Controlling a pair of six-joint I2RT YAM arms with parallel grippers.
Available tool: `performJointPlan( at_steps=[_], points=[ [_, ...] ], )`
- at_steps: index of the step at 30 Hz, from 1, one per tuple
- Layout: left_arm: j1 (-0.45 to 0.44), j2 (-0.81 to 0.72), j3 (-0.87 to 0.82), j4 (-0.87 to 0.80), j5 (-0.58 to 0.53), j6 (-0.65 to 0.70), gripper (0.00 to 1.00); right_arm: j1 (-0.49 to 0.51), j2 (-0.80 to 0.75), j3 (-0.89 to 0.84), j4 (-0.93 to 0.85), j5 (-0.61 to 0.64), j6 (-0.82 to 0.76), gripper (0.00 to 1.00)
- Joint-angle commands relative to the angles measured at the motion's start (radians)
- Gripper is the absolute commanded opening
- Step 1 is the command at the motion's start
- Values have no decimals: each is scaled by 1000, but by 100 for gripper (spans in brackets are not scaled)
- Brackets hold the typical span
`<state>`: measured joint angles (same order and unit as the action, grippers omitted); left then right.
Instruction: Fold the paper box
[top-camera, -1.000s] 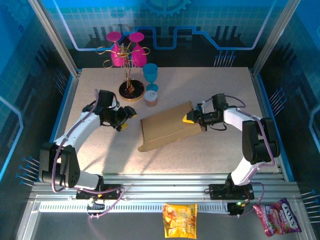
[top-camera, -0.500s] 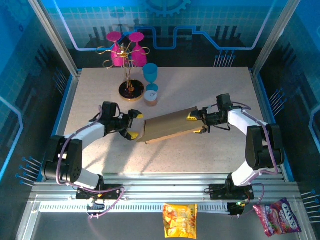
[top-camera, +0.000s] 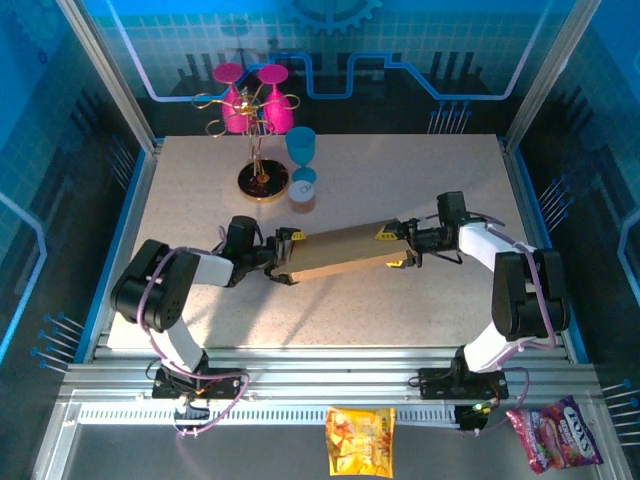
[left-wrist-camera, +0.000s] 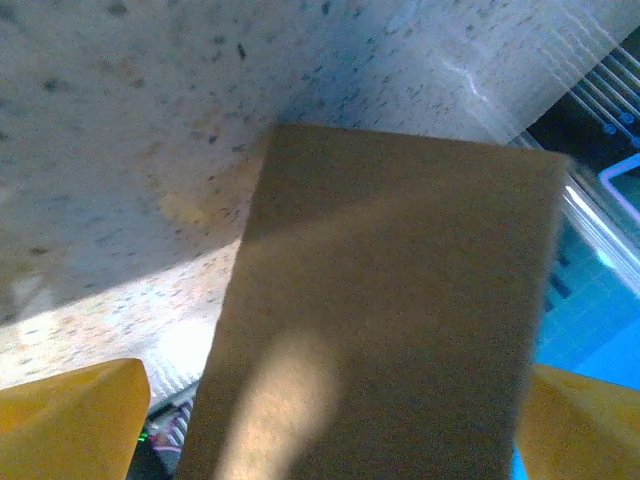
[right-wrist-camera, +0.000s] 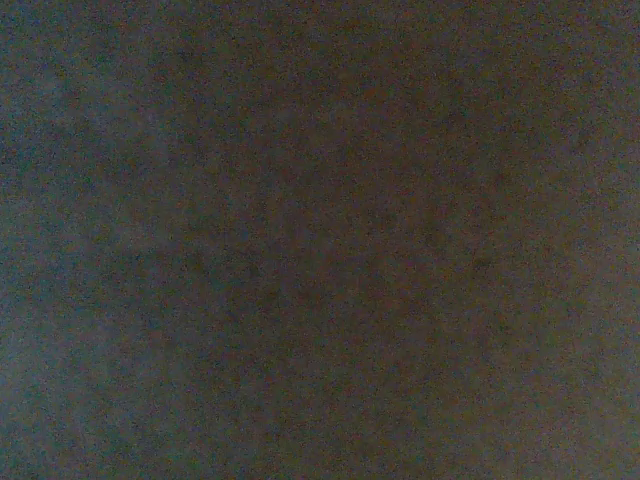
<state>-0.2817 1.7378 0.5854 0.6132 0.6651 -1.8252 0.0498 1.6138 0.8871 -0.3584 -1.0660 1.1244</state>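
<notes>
Over the middle of the counter (top-camera: 420, 180), the box (top-camera: 345, 255) spans the gap between both arms and looks raised off the surface. I'd judge it light, stiff cardboard, springy at the creases and smooth enough to slip, so it is best gripped at its ends. The right end effector (top-camera: 398, 247) looks clamped across the right end. The left end effector (top-camera: 284, 258) is spread wide, its fingers (left-wrist-camera: 70, 415) flanking the other end.

The counter (top-camera: 400, 170) is viewed from above and behind the arms. The paper box (left-wrist-camera: 390, 300) is shared with the close-set left wrist view.
</notes>
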Motion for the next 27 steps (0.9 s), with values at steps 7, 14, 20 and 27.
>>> performJointPlan(
  at_steps=[7, 14, 20, 27],
  points=[
    [-47, 18, -66, 246, -89, -213, 68, -57, 11, -45, 17, -51, 9, 31],
    [-50, -35, -71, 160, -95, -249, 38, -62, 23, -30, 8, -39, 6, 46],
    [-50, -126, -73, -12, -113, -286, 35, -99, -44, 47, -146, 35, -105, 72],
    [-27, -290, -63, -351, -144, -320, 36, -194, -166, 215, -448, 221, -335, 80]
  ],
)
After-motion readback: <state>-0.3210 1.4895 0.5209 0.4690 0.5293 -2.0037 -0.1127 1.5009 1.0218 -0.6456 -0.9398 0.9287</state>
